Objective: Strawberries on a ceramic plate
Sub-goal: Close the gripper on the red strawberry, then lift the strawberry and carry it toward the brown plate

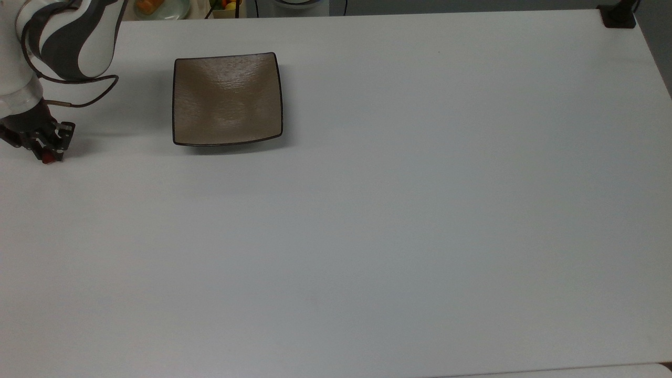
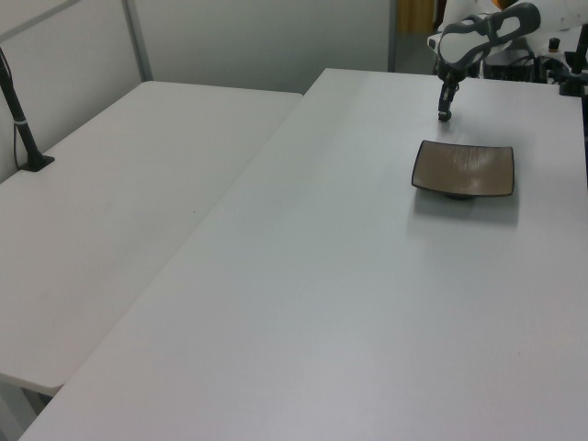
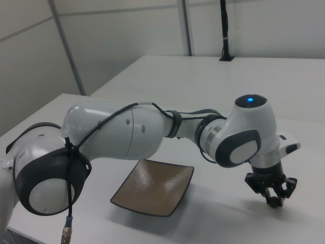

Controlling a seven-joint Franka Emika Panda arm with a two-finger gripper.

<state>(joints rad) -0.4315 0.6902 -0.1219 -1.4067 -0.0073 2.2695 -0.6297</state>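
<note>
The end effector [image 1: 47,152] is reaching down to the desk [image 1: 399,210], its fingers pinching the strawberry [image 1: 48,158], which is sitting between the fingertips right at the desk surface. The ceramic plate [image 1: 227,98] is lying flat, well apart from the end effector toward the top view's right, and is holding nothing.

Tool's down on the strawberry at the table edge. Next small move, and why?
Probably lift straight up a little. In the top view the tool looks closed around the strawberry, which sits low against the table, and the plate lies off toward the top view's right with a raised rim. Getting height first should let the berry clear that rim before moving sideways.
</note>
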